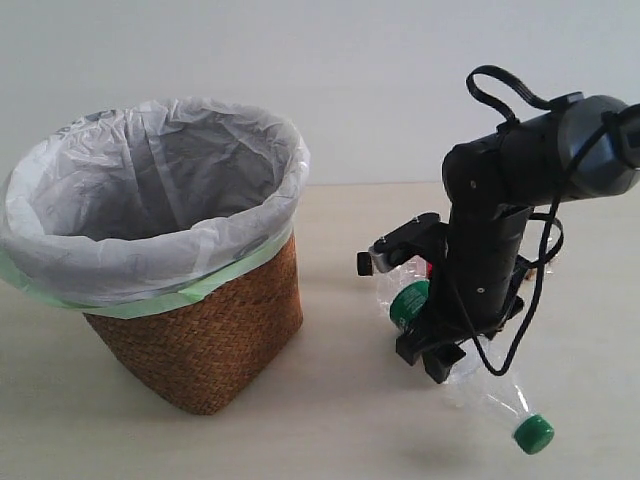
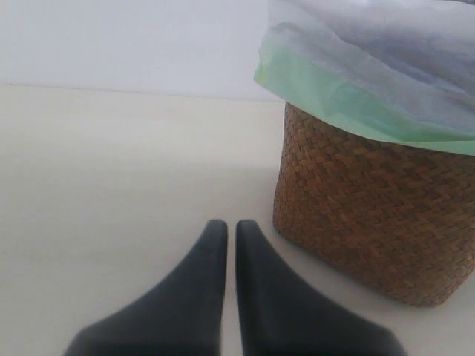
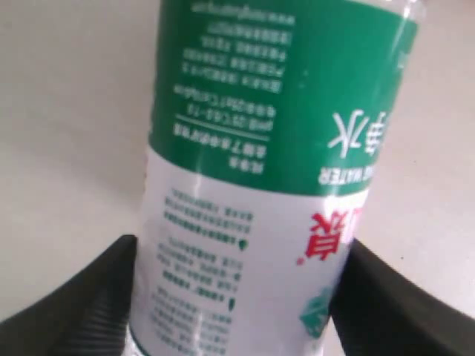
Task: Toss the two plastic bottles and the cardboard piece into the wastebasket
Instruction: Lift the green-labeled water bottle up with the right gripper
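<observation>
The wicker wastebasket, lined with a white bag, stands at the left of the table. To its right my right gripper is shut on the larger clear bottle. The bottle hangs tilted, its green cap low toward the front. In the right wrist view the fingers press both sides of the green-and-white label, with the right gripper around it. My left gripper is shut and empty, raised over the table beside the wastebasket. The slimmer bottle is mostly hidden behind the right arm, and the cardboard piece is out of view.
The bag's pale green edge folds over the basket rim. The black right arm and its looping cable stand over the bottle. Bare pale tabletop lies between the basket and the arm.
</observation>
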Available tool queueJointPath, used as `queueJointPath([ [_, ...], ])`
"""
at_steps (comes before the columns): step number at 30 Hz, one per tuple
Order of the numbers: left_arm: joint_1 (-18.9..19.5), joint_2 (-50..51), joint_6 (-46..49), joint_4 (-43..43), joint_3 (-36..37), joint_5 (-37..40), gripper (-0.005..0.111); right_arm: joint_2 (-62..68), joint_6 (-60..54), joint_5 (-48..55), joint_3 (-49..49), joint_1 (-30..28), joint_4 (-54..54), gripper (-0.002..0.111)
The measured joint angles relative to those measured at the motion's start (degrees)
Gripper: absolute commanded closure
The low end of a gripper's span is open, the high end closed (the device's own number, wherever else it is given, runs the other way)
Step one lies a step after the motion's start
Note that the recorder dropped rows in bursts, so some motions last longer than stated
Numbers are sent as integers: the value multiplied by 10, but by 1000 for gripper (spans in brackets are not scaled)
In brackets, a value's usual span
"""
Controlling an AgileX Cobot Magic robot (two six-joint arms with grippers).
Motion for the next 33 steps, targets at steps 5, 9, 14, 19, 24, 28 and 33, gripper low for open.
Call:
queueJointPath([
  [5, 0, 0, 0, 0, 0, 0, 103, -81, 4, 1, 0, 0, 26, 108],
  [9, 0, 0, 0, 0, 0, 0, 103, -172, 21, 9, 0, 0, 35, 108],
  [14, 0, 0, 0, 0, 0, 0, 103, -265, 40, 0, 51, 0, 38, 108],
  [19, 0, 0, 0, 0, 0, 0, 103, -303, 49, 1, 116, -7, 38, 108],
  [24, 0, 0, 0, 0, 0, 0, 103, -339, 70, -2, 150, -37, 35, 108],
  [28, 0, 0, 0, 0, 0, 0, 103, -351, 81, 0, 153, -78, 21, 108],
  [33, 0, 0, 0, 0, 0, 0, 103, -352, 88, 9, 153, -143, -3, 108],
])
